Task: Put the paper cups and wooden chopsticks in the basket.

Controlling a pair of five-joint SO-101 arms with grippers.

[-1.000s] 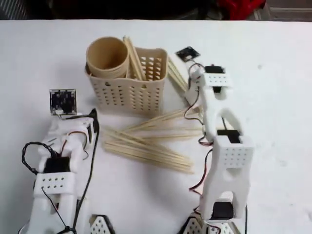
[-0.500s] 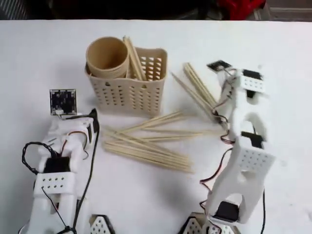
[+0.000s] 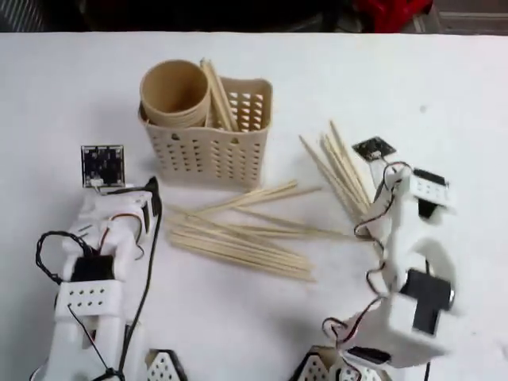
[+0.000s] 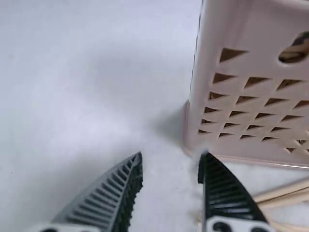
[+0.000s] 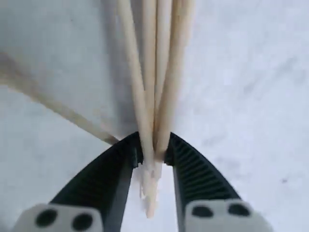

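— We've got two white printed arms here, left arm (image 3: 91, 274) and right arm (image 3: 389, 325), with dotted hole panels and black motors (image 3: 425, 298).
— And we're seeing red-and-black wires (image 3: 371, 238), dark ribbed fingers (image 4: 118, 193) and round screws (image 5: 46, 217).

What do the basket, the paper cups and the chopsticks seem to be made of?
The basket looks like moulded plastic, cream and smooth, judging by its regular punched holes. The paper cups seem to be tan, matte paper with a thin rolled rim. The chopsticks appear to be bare pale wood, possibly bamboo, unvarnished.
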